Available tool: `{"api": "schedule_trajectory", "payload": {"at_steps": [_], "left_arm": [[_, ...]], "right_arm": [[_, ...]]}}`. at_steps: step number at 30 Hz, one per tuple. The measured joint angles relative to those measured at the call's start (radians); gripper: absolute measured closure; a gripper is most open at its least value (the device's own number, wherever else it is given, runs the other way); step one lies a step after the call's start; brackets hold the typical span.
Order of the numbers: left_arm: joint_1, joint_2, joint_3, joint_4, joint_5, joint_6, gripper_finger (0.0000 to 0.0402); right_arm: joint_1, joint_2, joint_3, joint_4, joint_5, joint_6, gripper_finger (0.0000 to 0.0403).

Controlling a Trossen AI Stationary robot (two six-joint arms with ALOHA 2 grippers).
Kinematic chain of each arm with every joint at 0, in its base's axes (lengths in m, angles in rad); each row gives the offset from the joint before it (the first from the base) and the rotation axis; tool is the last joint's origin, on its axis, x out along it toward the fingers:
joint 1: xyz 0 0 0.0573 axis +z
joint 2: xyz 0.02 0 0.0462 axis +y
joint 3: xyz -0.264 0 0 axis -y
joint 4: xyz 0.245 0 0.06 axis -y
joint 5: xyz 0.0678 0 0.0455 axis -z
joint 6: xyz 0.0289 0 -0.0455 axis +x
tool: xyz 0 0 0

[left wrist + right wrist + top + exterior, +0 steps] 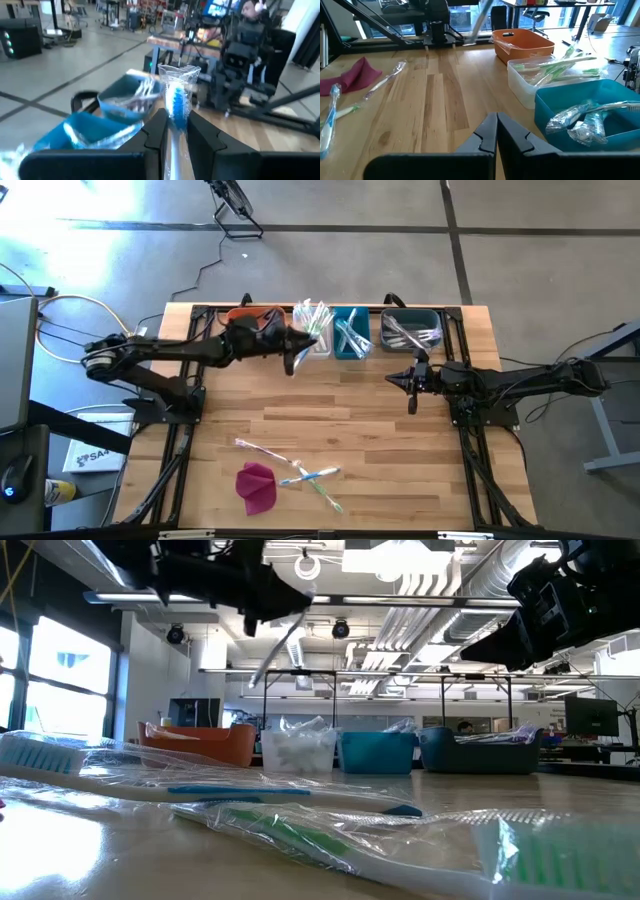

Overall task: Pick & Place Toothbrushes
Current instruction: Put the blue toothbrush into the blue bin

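Where the counter (400, 470) edge runs nearest: magenta cloth (256, 486), beside it three wrapped toothbrushes (300, 470) awaiting pickup. Beyond the cloth, mid-counter: right gripper (412, 380), jaws pressed together, empty, parked clear. Farther from the cloth: left gripper (293, 352), jaws pinching one blue toothbrush (176, 97), raised over the bins, probably for sorting by colour. Four bins: orange (243, 315), clear (312, 338), teal (351, 335), dark (410, 330).
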Motion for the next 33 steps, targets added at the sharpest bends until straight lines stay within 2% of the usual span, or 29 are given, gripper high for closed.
{"api": "schedule_trajectory", "payload": {"at_steps": [11,21,33], "left_arm": [[0.059,0.223,0.175,0.152,-0.012,0.029,0.035],[0.126,0.456,0.293,0.327,0.006,-0.077,0.035],[0.138,0.643,0.502,0.334,-0.004,-0.102,0.035]], "right_arm": [[0.0,0.0,0.0,-0.002,0.0,-0.002,0.0399],[0.0,0.0,0.0,-0.002,0.0,-0.002,0.0399],[0.0,0.0,0.0,-0.002,0.0,-0.002,0.0399]]}}
